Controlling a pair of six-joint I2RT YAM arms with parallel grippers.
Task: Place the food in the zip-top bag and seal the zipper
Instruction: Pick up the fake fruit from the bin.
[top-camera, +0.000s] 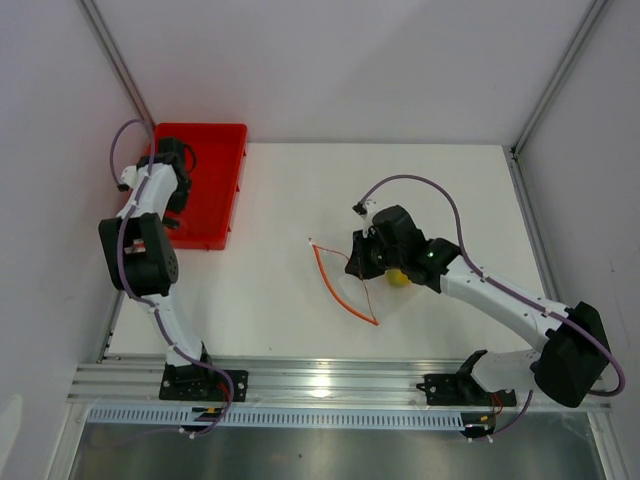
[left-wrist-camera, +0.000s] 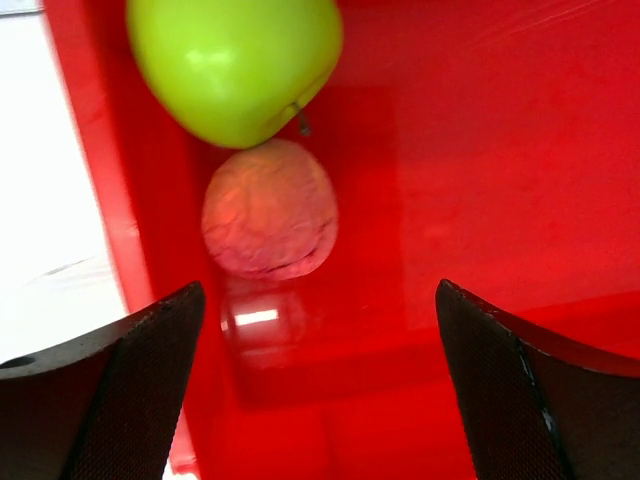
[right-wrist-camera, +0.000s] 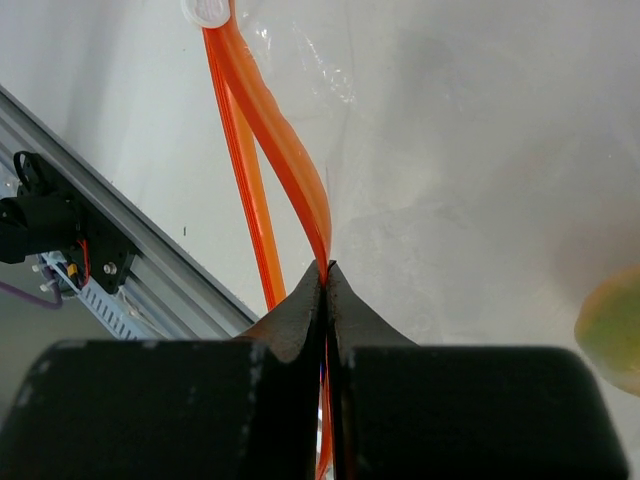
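Bagging Underway, Two Fruits Left

Right gripper (right-wrist-camera: 325, 268) clamps the orange-red zipper strip (right-wrist-camera: 285, 150) of the clear crinkly pouch (right-wrist-camera: 400, 170), with the round yellow-orange toy fruit (top-camera: 398, 278) apparently inside. Left gripper (left-wrist-camera: 318, 290) gapes over the green toy fruit (left-wrist-camera: 235, 60) and pinkish-orange toy fruit (left-wrist-camera: 270, 220), both unbagged in the red plastic tray (left-wrist-camera: 480, 150).

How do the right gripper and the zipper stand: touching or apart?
Touching. The right wrist view shows the right gripper shut, with the orange zipper running straight into the seam between its fingers and pinched there.
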